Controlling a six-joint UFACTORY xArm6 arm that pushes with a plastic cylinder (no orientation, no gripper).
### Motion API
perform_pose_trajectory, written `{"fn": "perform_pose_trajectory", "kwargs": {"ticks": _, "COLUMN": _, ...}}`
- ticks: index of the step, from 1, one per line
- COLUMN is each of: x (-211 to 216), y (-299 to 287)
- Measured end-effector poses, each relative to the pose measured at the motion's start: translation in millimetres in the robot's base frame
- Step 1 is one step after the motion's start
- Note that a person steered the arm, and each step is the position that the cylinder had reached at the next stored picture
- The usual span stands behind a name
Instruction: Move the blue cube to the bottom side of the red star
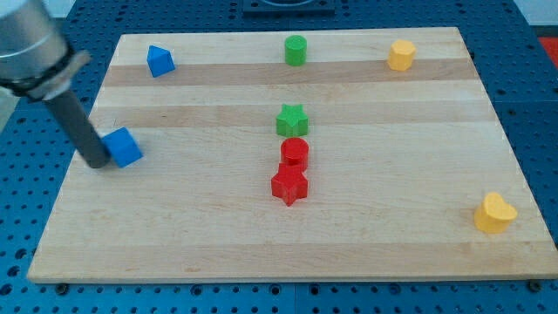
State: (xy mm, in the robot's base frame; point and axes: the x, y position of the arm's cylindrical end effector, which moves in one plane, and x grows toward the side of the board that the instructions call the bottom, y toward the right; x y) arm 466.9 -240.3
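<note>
Wooden board (261,244) on a blue table, dark rod ending in my tip (94,163) with no pincer to report, touching the left side of the blue cube (124,146) near the board's left edge, red star (289,186) at centre, well apart, red cylinder (295,153) just above it.

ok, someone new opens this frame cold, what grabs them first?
Probably the dark rod slanting in from the view's top left, my tip right against the left side of the blue cube near the board's left edge. Next, the tight column mid-board: green star, red cylinder and red star, top to bottom, the two red ones touching.
</note>
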Motion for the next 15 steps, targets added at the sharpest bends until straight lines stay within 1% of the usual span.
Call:
{"fn": "perform_pose_trajectory", "kwargs": {"ticks": 1, "x": 0, "y": 33}}
{"fn": "perform_pose_trajectory", "kwargs": {"ticks": 2, "x": 1, "y": 33}}
{"fn": "perform_pose_trajectory", "kwargs": {"ticks": 4, "x": -7, "y": -45}}
{"fn": "perform_pose_trajectory", "kwargs": {"ticks": 5, "x": -63, "y": -27}}
{"fn": "perform_pose_trajectory", "kwargs": {"ticks": 6, "x": -62, "y": 27}}
{"fn": "perform_pose_trajectory", "kwargs": {"ticks": 7, "x": -46, "y": 34}}
{"fn": "perform_pose_trajectory", "kwargs": {"ticks": 8, "x": 0, "y": 71}}
{"fn": "perform_pose_trajectory", "kwargs": {"ticks": 9, "x": 47, "y": 130}}
{"fn": "perform_pose_trajectory", "kwargs": {"ticks": 10, "x": 49, "y": 144}}
{"fn": "perform_pose_trajectory", "kwargs": {"ticks": 11, "x": 48, "y": 144}}
{"fn": "perform_pose_trajectory", "kwargs": {"ticks": 12, "x": 63, "y": 153}}
{"fn": "perform_pose_trajectory", "kwargs": {"ticks": 13, "x": 68, "y": 157}}
{"fn": "perform_pose_trajectory", "kwargs": {"ticks": 15, "x": 65, "y": 149}}
